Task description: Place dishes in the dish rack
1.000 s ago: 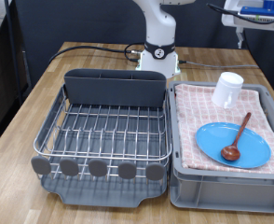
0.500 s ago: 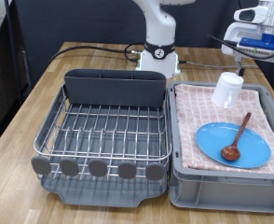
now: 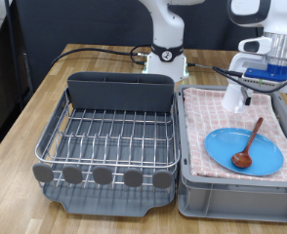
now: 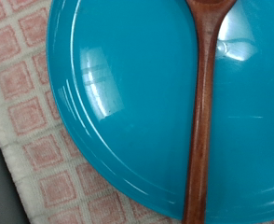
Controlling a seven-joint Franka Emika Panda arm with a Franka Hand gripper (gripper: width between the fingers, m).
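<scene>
Exterior view: gripper (image 3: 243, 96) hangs upper right over the cloth-lined bin (image 3: 187, 185), finger state unclear. Plate (image 3: 243, 150), spoon (image 3: 249, 142), mug (image 3: 232, 95) all sit in the bin; dish rack (image 3: 106, 136) holds nothing, no dish placed yet.

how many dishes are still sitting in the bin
3: the blue plate on the cloth, the wooden spoon lying across it, and the white mug, partly hidden behind the gripper. The rack holds none.

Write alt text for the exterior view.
The gripper hangs over the bin, in front of the mug. The spoon lies on the plate in the bin; the rack beside it holds no dishes.
</scene>
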